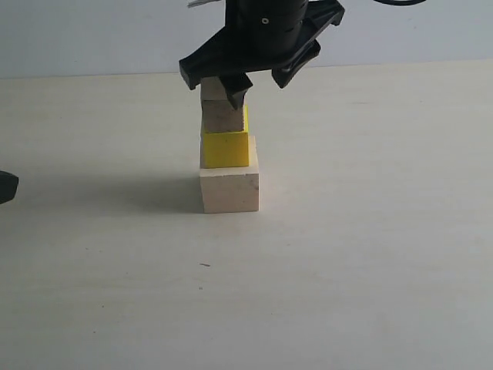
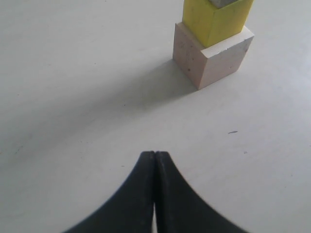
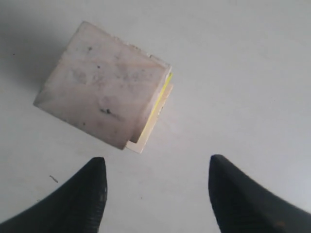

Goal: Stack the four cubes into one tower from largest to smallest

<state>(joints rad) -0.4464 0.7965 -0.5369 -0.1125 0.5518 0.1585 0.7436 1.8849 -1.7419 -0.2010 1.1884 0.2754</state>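
- Now, the smallest cube [image 3: 104,97] sits just under our spread right gripper [image 3: 155,165].
- We risk a finger clipping it and toppling the tower [image 1: 229,154].
- Left gripper [image 2: 155,158] pressed together, well apart.

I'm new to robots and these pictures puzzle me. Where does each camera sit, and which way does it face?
Exterior view: off the arms, low, facing the tower side-on across the table; right gripper above it, left gripper at the edge.
Left wrist view: on the left arm, facing the large pale wood cube and yellow cube past its shut fingertips.
Right wrist view: on the right arm, facing down onto the pale top cube; its open fingers show.
All share the tower.
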